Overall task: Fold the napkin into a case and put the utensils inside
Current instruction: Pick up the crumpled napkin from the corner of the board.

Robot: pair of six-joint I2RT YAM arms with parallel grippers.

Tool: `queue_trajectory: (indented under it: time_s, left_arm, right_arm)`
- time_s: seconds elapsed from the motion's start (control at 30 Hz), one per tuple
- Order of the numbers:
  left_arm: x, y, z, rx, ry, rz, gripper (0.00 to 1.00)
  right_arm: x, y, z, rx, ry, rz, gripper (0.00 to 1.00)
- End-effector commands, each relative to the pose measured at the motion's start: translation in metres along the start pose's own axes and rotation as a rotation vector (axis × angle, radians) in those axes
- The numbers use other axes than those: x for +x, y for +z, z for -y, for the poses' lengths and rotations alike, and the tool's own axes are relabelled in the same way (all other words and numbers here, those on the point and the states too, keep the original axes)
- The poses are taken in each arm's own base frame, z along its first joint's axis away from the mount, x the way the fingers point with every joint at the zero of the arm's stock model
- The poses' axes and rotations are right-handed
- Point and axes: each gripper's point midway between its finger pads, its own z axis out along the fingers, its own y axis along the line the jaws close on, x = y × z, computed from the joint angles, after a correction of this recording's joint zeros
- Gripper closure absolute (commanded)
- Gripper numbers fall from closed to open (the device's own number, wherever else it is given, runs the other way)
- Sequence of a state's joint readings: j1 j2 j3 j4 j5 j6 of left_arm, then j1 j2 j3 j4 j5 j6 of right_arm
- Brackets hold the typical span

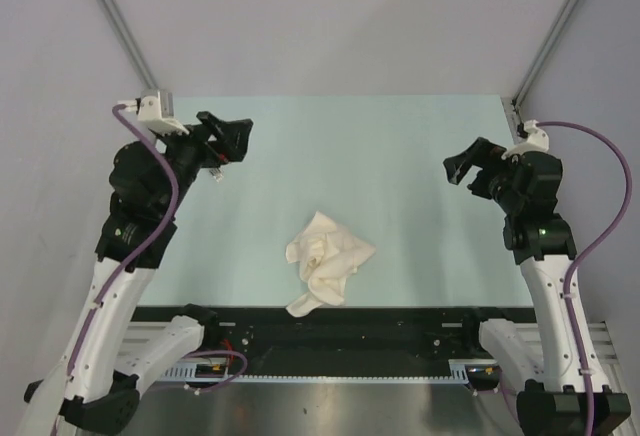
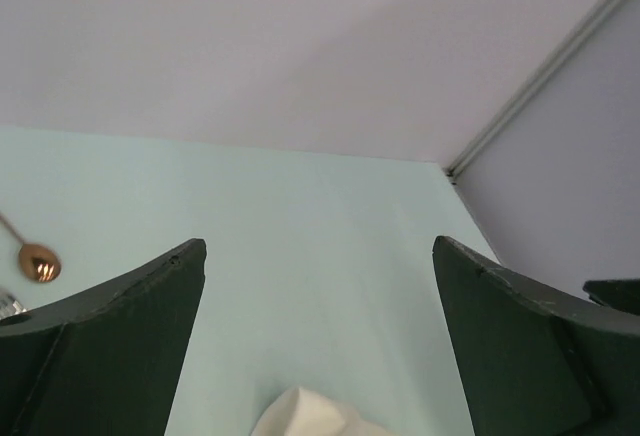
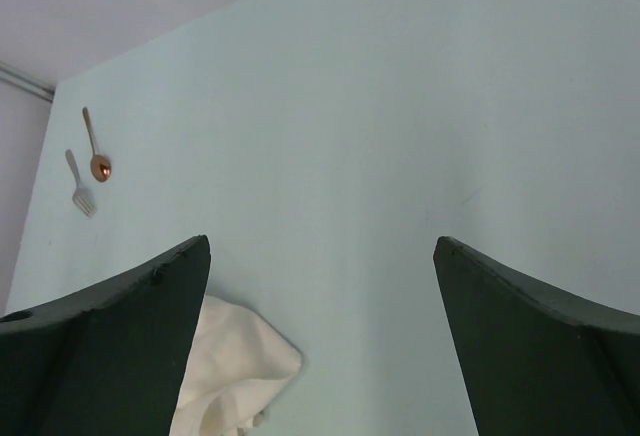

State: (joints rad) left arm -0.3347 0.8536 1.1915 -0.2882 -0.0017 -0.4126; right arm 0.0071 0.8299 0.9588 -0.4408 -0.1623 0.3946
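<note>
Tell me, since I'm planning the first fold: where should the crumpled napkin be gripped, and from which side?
Grip the napkin at its thin pointed corner on the right, probably from above with the open right gripper; that corner lies flat and free, the middle is bunched.

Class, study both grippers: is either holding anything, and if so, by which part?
Nothing is held. The left gripper and right gripper stand open and empty; the napkin lies crumpled, untouched.

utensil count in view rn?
2. Spoon and fork lie side by side near the table's left edge, apart from the napkin; both are mostly hidden in the top view.
</note>
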Motion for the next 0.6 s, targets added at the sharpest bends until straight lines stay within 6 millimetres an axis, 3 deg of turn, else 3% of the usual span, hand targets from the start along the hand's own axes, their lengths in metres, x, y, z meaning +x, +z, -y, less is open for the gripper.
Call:
queue_trajectory:
  time_s: [0.0,0.03,0.07,0.13,0.17,0.2,0.23,0.27,0.3,0.33,0.4,0.43,0.53,0.57]
  left_arm:
    - [0.021,0.007,-0.041,-0.252,-0.029,-0.136,0.00]
    - [0.032,0.010,-0.042,-0.250,-0.025,-0.183,0.00]
    - [0.056,0.015,-0.048,-0.262,-0.019,-0.272,0.00]
    - [0.086,0.018,-0.048,-0.238,-0.027,-0.377,0.00]
    - [0.120,0.016,-0.047,-0.192,-0.050,-0.477,0.01]
    - [0.138,0.016,-0.045,-0.159,-0.065,-0.522,0.02]
    - [0.157,0.014,-0.046,-0.141,-0.085,-0.564,0.04]
    - [0.193,0.010,-0.050,-0.130,-0.115,-0.642,0.04]
    - [0.213,0.007,-0.047,-0.118,-0.129,-0.687,0.04]
    - [0.230,0.005,-0.046,-0.111,-0.142,-0.721,0.05]
    - [0.277,-0.001,-0.044,-0.107,-0.140,-0.824,0.04]
    - [0.291,-0.001,-0.041,-0.102,-0.140,-0.852,0.04]
    - [0.329,0.000,-0.028,-0.081,-0.170,-0.937,0.04]
    - [0.334,0.005,-0.024,-0.071,-0.167,-0.934,0.04]
  right_arm:
    - [0.011,0.013,0.003,0.003,-0.030,-0.095,0.00]
    - [0.017,0.015,-0.001,-0.036,-0.072,-0.125,0.00]
    - [0.028,0.016,-0.012,-0.115,-0.076,-0.171,0.00]
    - [0.064,0.028,-0.024,-0.161,-0.086,-0.295,0.00]
    - [0.076,0.033,-0.025,-0.142,-0.102,-0.333,0.00]
    - [0.109,0.039,-0.039,-0.172,-0.126,-0.440,0.00]
    - [0.123,0.042,-0.049,-0.200,-0.126,-0.472,0.00]
    - [0.139,0.044,-0.059,-0.238,-0.113,-0.517,0.00]
    - [0.162,0.044,-0.066,-0.262,-0.107,-0.569,0.00]
    - [0.184,0.045,-0.086,-0.323,-0.127,-0.604,0.00]
    - [0.208,0.045,-0.099,-0.330,-0.143,-0.636,0.00]
    - [0.230,0.044,-0.110,-0.355,-0.172,-0.666,0.00]
    - [0.256,0.043,-0.125,-0.383,-0.162,-0.725,0.00]
    - [0.273,0.041,-0.126,-0.378,-0.174,-0.771,0.00]
